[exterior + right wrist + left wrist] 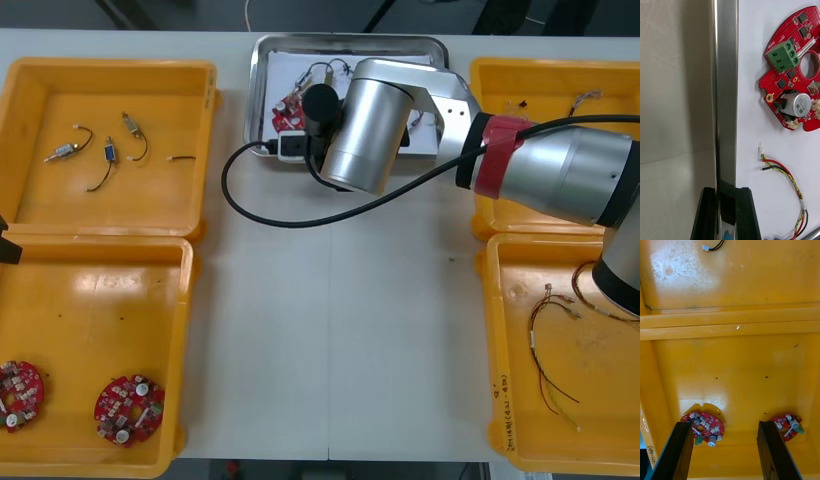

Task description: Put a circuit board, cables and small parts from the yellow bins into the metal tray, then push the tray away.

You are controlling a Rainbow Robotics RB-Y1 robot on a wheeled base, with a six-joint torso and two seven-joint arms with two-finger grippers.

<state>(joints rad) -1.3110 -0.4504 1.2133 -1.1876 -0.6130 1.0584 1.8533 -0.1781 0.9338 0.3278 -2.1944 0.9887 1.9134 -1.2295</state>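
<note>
Far left: left gripper [725, 452] over the near left yellow bin [190, 330], fingers wide apart, nothing between them. Two circuit boards [128, 408] flat on that bin's floor. Far left bin [205, 120]: small metal parts [108, 152] on black leads, scattered.

Centre: metal tray [258, 90] at the table's far edge, white inside, long axis across the table. Inside: red circuit board [792, 80] flat, green terminal block up, partly cut off. Red and yellow cable [788, 180] just beside it, apart.

Right gripper [727, 213] clamped on the tray's rim, one finger each side of the wall. Cannot tell which rim: right arm [380, 120] covers it from above, plus much of the tray.

Near right bin [490, 300]: loose cables [550, 350], partly under the arm.
</note>
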